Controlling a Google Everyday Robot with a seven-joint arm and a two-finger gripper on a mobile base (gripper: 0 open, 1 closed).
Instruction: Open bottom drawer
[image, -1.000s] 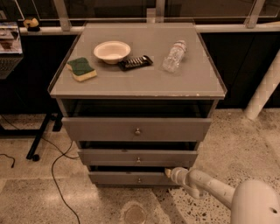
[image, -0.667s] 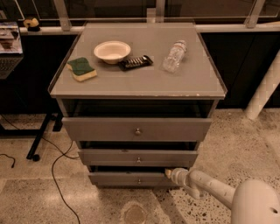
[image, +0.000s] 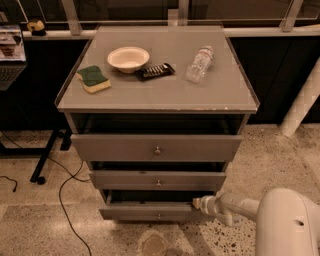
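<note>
The grey cabinet has three drawers, all pulled out a little. The bottom drawer (image: 150, 212) is the lowest, a low wide front with a small knob at its centre, and a dark gap shows above it. My gripper (image: 198, 203) is at the end of the white arm that reaches in from the lower right. It sits at the top right edge of the bottom drawer's front.
On the cabinet top (image: 160, 95) lie a green sponge (image: 93, 79), a white bowl (image: 128, 58), a dark remote (image: 155, 71) and a plastic bottle (image: 199, 63). A black cable (image: 65, 200) trails over the floor at left. A white post (image: 300, 110) stands at right.
</note>
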